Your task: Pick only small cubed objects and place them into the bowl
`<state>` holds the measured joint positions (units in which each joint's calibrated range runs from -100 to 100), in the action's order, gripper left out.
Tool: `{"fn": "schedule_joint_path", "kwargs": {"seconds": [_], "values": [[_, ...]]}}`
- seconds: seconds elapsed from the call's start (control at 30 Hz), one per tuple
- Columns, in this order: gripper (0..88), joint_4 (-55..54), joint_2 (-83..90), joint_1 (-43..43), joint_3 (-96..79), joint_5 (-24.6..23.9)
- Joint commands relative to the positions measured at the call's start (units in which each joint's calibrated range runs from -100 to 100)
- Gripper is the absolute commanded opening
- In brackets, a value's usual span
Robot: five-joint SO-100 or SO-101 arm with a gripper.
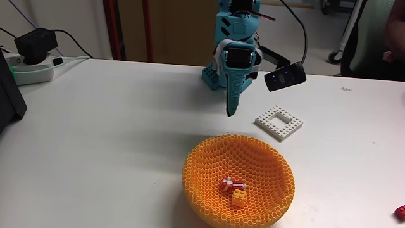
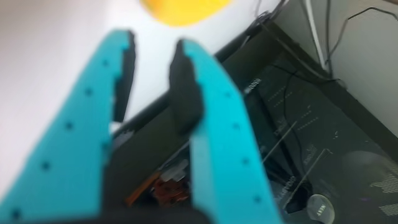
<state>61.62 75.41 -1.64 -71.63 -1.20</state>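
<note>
1. The gripper [image 1: 231, 113] hangs above the table [image 1: 114, 145], near the far edge and just in front of the arm's base, with its tips pointing down. In the wrist view its fingers [image 2: 186, 93] stand a narrow gap apart with nothing between them.

2. The bowl [image 1: 209, 164] sits near the front edge of the table, nearer the camera than the gripper. At its bottom lie a red cube with white stripes [image 1: 228, 185] and a yellow-orange cube [image 1: 238, 199], touching or nearly so. A red scrap at the front right corner [image 1: 400, 210] may be another cube — too little of it shows to tell.

3. The white studded plate [image 1: 279, 122] lies flat between the bowl and the far edge, to the right of the gripper. It is not a cube and, by the task, should be left alone.

4. Handling, as a judgement: the cubes look like hard plastic bricks — light, stiff, smooth-sided and not fragile. Being so small, they would likely skid or tip if pinched off-centre. The best hold is across two flat opposite sides, low on the body, with the tips coming straight down.

5. The bowl looks light too, so a knock on its rim could slide it.
</note>
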Motion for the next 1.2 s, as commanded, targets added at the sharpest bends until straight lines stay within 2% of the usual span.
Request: {"fn": "schedule_joint_path", "kwargs": {"seconds": [0.0,0.17,0.33,0.6,1.17], "values": [[6.3,1.7,9.4,-1.2,-3.9,0.3],[3.5,7.2,24.6,-1.6,-11.5,0.0],[0.4,6.8,24.6,-0.7,-13.2,-0.1],[0.3,6.2,24.6,-0.4,-16.3,1.5],[0.1,6.1,24.6,-0.9,-20.4,0.7]]}}
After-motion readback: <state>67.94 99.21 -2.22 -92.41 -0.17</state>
